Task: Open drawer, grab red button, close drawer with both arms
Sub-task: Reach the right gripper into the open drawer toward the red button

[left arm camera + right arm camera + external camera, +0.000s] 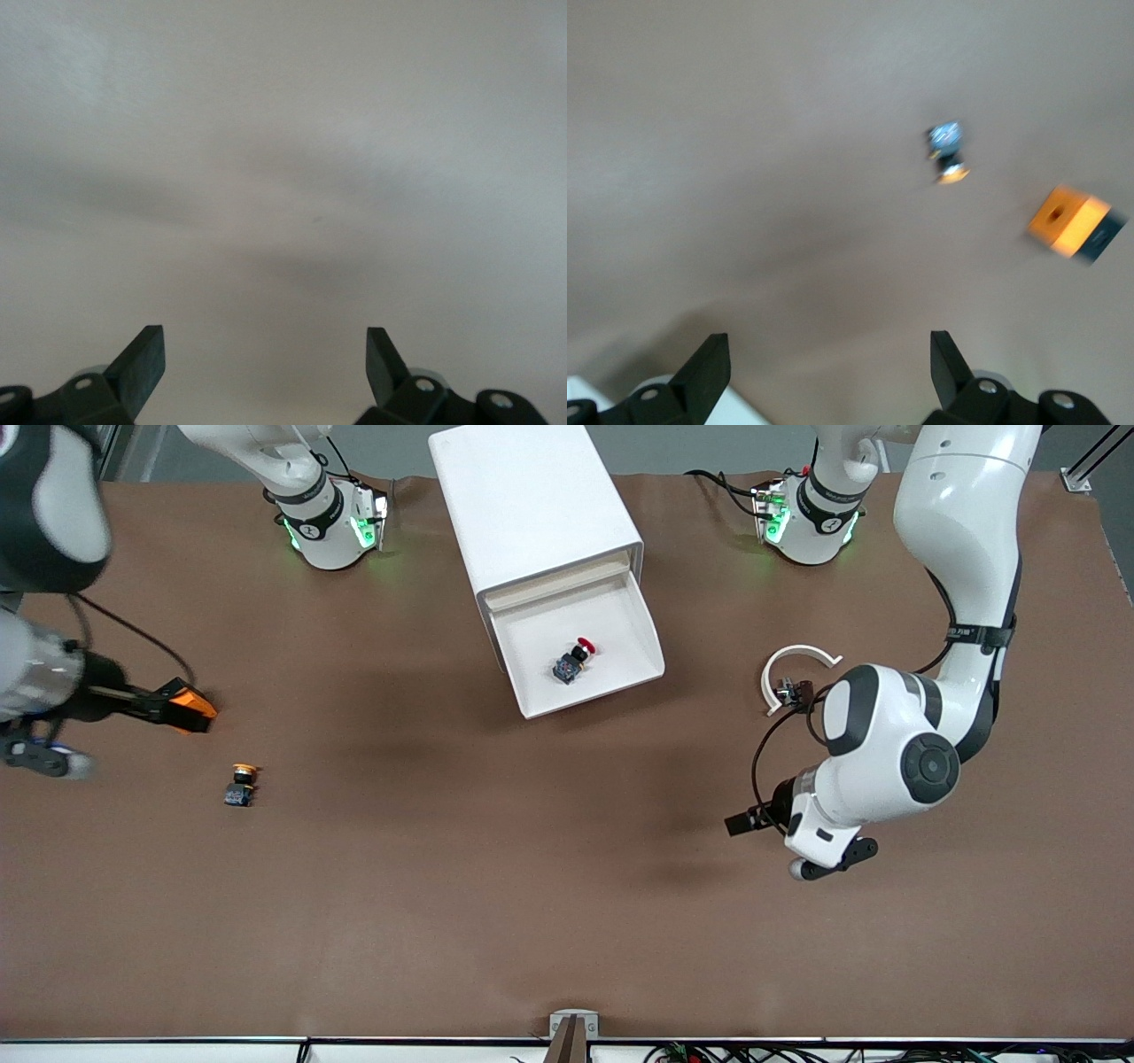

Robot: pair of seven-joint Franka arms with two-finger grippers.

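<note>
1. Left end effector: fingers apart, holding nothing, hanging over bare desk toward the left arm's end. Judged still moving, but clear of the drawer.
2. Right end effector: fingers apart, empty, up over the right arm's end of the desk, above the orange cube and yellow-capped button.
3. Drawer stands pulled out of the white cabinet, so the opening step looks done.
4. Red-capped button lies inside the drawer, untouched; grab comes next.
</note>
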